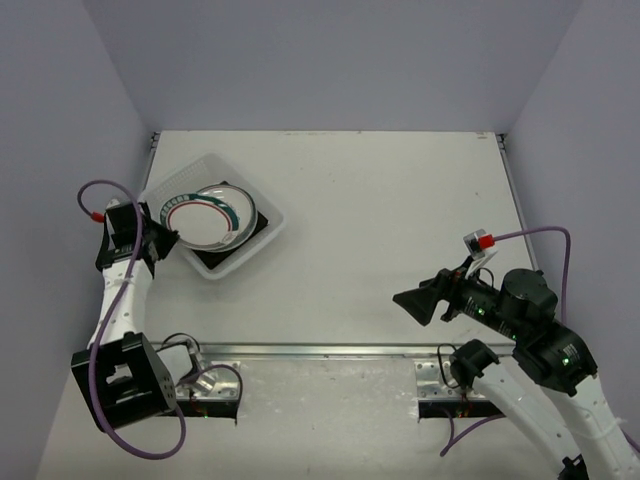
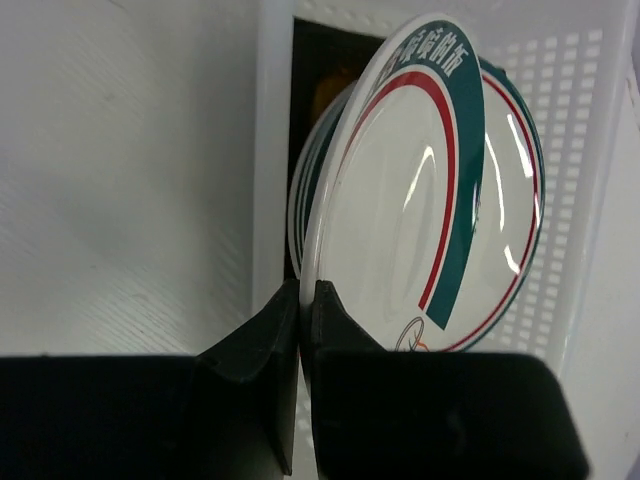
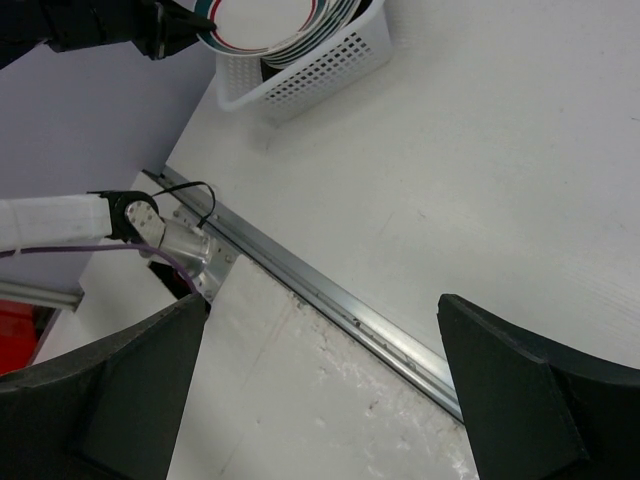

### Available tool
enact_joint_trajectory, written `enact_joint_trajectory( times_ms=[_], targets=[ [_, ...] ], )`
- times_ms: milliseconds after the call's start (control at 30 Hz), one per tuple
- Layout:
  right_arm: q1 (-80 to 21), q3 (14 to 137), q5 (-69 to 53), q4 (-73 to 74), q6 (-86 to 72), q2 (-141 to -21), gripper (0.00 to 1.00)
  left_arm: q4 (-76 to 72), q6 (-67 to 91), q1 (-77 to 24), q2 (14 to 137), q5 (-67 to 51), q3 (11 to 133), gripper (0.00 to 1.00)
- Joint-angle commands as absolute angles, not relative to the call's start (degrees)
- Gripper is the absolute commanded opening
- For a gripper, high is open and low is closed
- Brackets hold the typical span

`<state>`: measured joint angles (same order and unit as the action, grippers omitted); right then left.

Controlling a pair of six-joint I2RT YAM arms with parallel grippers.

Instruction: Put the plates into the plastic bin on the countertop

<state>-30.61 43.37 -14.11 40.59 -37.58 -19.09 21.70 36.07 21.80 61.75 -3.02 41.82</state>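
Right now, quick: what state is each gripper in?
Left gripper: shut on the rim of a plate, tilted over the plastic bin.
Right gripper: open, holding nothing.

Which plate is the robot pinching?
The tilted front plate, with the red ring and green band. The left fingers pinch its rim; the other plates lie stacked behind it in the bin.

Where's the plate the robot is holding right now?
The plate sits far left in the overhead view, tilted over the bin, its edge pinched by the left pincer.
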Motion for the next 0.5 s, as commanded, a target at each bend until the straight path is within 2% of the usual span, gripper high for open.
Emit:
enact_joint_trajectory(
  times_ms=[0,167,233,367,467],
  targets=[
    [-30.7,43.3,-14.3,37.3,-37.4,-19.3,0.99,16.1,34.4,22.1,60.4,-13.6,42.2,0.0],
    [-30.7,43.6,-14.0,37.7,-36.9,-19.3,0.99,15.2,34.1,22.1,60.9,-16.1,41.7,0.01],
    [-30.7,43.7,-13.8,37.6,-36.9,-19.4,0.99,14.9,33.8,22.1,61.0,-17.0,41.2,0.09],
    [-30.8,43.7,-14.0,37.0,-36.7,-19.9,0.99,15.4,33.2,22.1,62.4,-18.5,41.0,0.3],
    [-30.7,43.8,-14.4,36.7,-36.6,-20.5,0.99,15.5,32.3,22.1,63.4,-20.7,41.1,0.62]
  ],
)
